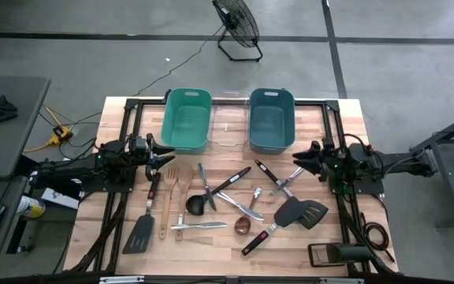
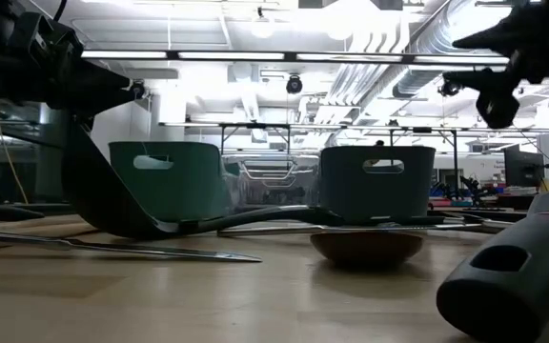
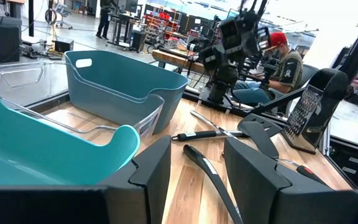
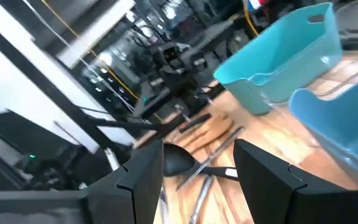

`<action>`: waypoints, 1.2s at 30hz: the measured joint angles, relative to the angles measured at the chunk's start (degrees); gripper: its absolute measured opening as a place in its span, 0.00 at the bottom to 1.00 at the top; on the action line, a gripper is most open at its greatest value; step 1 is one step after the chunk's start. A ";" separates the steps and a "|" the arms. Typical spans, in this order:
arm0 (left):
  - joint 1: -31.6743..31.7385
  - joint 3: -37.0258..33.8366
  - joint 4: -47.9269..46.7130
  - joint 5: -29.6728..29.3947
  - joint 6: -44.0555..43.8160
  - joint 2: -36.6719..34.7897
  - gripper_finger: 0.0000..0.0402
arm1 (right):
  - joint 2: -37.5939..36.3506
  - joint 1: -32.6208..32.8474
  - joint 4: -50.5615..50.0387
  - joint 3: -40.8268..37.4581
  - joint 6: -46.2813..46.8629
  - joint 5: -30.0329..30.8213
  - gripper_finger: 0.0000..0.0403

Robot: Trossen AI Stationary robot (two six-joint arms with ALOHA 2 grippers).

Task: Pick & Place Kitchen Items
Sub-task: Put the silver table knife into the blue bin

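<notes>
Several kitchen utensils lie on the wooden table's near half: a black spatula with red-black handle (image 1: 144, 225), wooden spoons (image 1: 169, 197), a black ladle (image 1: 203, 197), silver cutlery (image 1: 243, 207), a brown spoon bowl (image 1: 243, 226) and a slotted black spatula (image 1: 299, 213). My left gripper (image 1: 166, 155) hovers open at the table's left, above the utensils, its fingers (image 3: 154, 171) empty. My right gripper (image 1: 298, 159) hovers open at the right, its fingers (image 4: 148, 171) empty.
A green bin (image 1: 186, 118), a clear bin (image 1: 228, 126) and a blue bin (image 1: 271, 118) stand side by side at the table's far edge. A grater (image 1: 333, 254) lies at the near right corner. A person sits beyond the table (image 3: 284, 65).
</notes>
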 joint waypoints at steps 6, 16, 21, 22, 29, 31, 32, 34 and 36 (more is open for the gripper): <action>-0.01 0.00 0.00 0.01 0.00 0.00 0.37 | 8.91 0.00 -9.22 12.68 -11.01 -8.29 0.47; 0.00 0.00 0.00 0.01 0.01 0.01 0.37 | 23.77 0.00 -34.04 33.13 -27.80 -6.84 0.47; -0.01 0.00 0.00 0.00 0.01 0.01 0.37 | 27.26 -0.01 -45.51 39.15 -30.01 1.95 0.47; 0.00 0.00 0.00 0.00 0.00 0.01 0.37 | 27.87 -0.02 -48.31 40.02 -30.41 3.06 0.47; 0.01 0.00 0.00 0.02 0.01 0.01 0.37 | 31.87 -1.29 -65.82 42.29 -43.16 -5.83 0.47; 0.01 0.00 0.00 0.01 0.01 0.01 0.37 | 33.32 -2.62 -66.17 42.23 -47.28 -8.73 0.47; 0.00 0.00 0.00 0.01 0.00 0.01 0.37 | 34.27 -3.42 -65.91 42.21 -48.98 -10.12 0.47; 0.00 0.00 0.00 0.00 0.01 0.01 0.37 | 36.30 -5.49 -65.64 42.12 -52.99 -12.61 0.47; 0.01 0.00 0.00 0.02 -0.01 0.01 0.37 | 38.36 -7.90 -64.28 42.08 -57.80 -13.78 0.47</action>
